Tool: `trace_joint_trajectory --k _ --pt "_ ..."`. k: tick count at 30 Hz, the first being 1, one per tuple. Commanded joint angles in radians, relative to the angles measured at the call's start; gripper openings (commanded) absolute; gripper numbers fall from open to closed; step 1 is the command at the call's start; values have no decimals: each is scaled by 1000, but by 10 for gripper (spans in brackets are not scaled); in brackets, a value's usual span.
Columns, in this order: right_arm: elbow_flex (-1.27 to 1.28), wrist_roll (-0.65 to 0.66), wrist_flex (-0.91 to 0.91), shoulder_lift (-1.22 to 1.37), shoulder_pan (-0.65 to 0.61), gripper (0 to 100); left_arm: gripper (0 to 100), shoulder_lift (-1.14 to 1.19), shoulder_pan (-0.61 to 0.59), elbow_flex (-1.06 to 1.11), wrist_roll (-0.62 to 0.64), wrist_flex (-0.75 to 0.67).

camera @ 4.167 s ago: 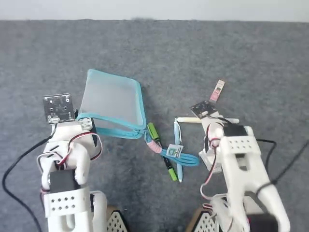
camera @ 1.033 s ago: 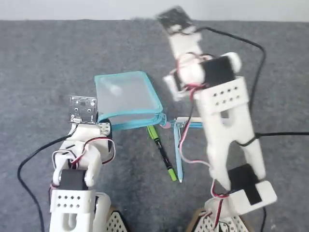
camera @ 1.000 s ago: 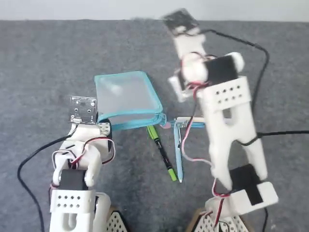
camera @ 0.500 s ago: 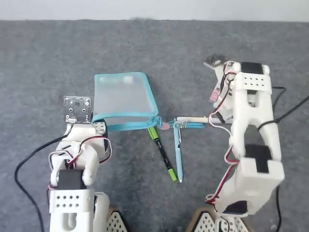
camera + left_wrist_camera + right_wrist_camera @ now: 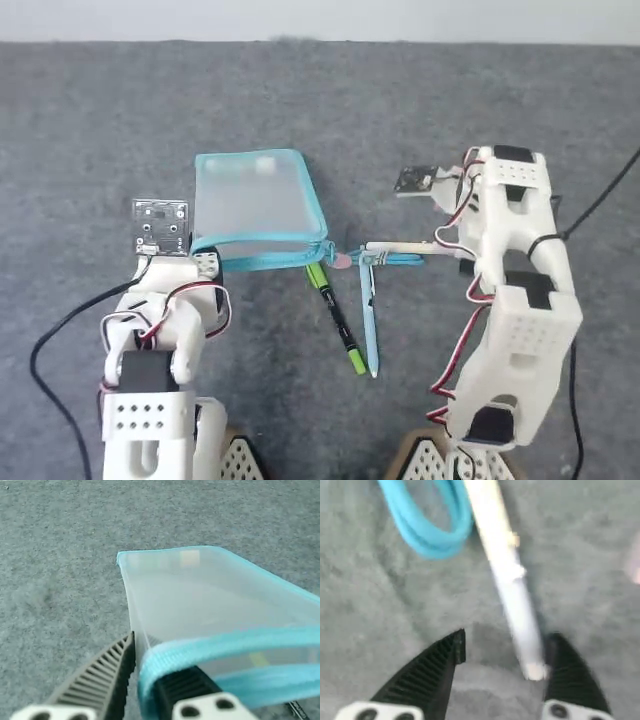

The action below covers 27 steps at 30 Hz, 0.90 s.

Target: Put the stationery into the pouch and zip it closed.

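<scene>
While the left pincer (image 5: pixel 147 665) sits at one corner of the pouch (image 5: pixel 210 600), its jaws are narrowed onto the teal zipper band there. One ribbed finger (image 5: pixel 107 675) is outside the wall and the other is tucked under the band, inside the mouth. From that grip the translucent pouch stretches away ahead of the pincer, lying on the grey surface (image 5: pixel 55 555). Its mouth gapes a little along the edge nearest the pincer.

From above, the left pincer (image 5: pixel 207 262) is at the corner of the pouch (image 5: pixel 255 200) nearest to it. The zipper band runs sideways from it toward the other arm and ends by a small pink piece (image 5: pixel 342 260).

The right pincer (image 5: pixel 507 636) stands wide and holds nothing, with one finger on either side of the end of a white pen (image 5: pixel 507 580). The pen's tip lies between them, close against one finger (image 5: pixel 570 670); whether it touches I cannot tell. The pen runs straight out ahead of this pincer, and farther out a loop of teal cord (image 5: pixel 427 525) lies beside it on the surface.

From above, the white pen (image 5: pixel 405 247) reaches from the right pincer toward the pouch's mouth, with the teal cord (image 5: pixel 398 260) just beside it. A green pen (image 5: pixel 335 315) and a blue pen (image 5: pixel 370 320) lie outside the pouch, between the two arms and apart from both pincers, their far ends near the pink piece.
</scene>
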Motion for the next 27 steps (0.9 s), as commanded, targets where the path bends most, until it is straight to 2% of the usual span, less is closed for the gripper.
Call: trace_joint_trajectory --k 1,2,4,7,11,13,17,21,25,27 --pt "-61 -78 -28 74 5 29 12 2 2 -24 -5 -21" --pt "-86 -137 -28 93 5 0 12 2 2 -24 -5 -20" --pt "-133 -264 -15 117 5 32 12 2 2 -24 -5 -20" --pt "-212 -459 19 128 5 2 12 0 2 -24 -5 -18" --pt "-296 -819 93 127 7 6 12 0 2 -24 -5 -18" --pt "-331 -931 120 127 7 6 12 0 2 -24 -5 -18" --pt "-365 -1023 120 127 2 6 12 0 2 -24 -5 -17" --pt "-368 -1020 120 127 -1 25 12 0 2 -24 -6 -18" --pt "-368 -988 130 125 -4 143 12 0 2 -24 -8 -20" --pt "-368 -982 131 117 -4 119 12 0 2 -24 -8 -20"
